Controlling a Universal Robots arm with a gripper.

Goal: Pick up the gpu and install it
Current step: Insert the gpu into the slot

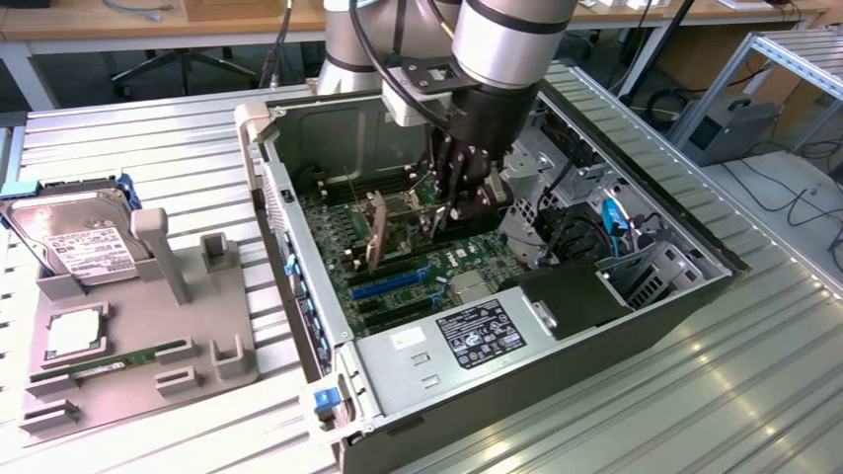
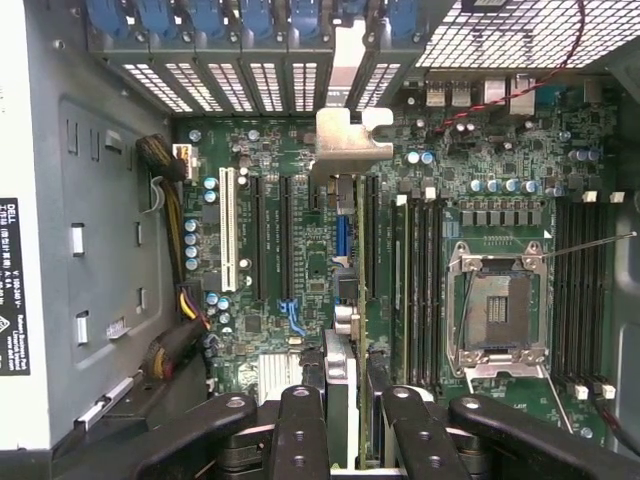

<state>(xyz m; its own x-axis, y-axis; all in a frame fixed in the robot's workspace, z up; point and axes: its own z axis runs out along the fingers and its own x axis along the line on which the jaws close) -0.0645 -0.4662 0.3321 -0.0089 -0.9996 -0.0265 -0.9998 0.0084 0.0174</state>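
Exterior view, from its left: grey holder (image 1: 132, 365) on the bench (image 1: 158, 148), carrying a hard drive (image 1: 79, 242), a CPU (image 1: 77, 331) and a RAM stick (image 1: 113, 363). To its right, the open case (image 1: 435, 395) lies on its side, motherboard (image 1: 395, 267) exposed, power supply (image 1: 461, 341) along the near wall. The arm (image 1: 507, 39) reaches down into the case.

The hand (image 1: 455, 212) is inside the case over the motherboard, partly closed on the gpu (image 1: 375, 232), which stands on edge, upright over the expansion slots.

Wrist view: the gpu (image 2: 340, 400) runs edge-on between the black fingers (image 2: 300, 435), gripped on both faces. Its silvery bracket (image 2: 345, 135) is still above the board, short of the rear slot openings and the blue latches (image 2: 240, 20). The card lines up over the slots (image 2: 270, 235); it is not yet seated. Empty CPU socket (image 2: 498, 305) lies beside.
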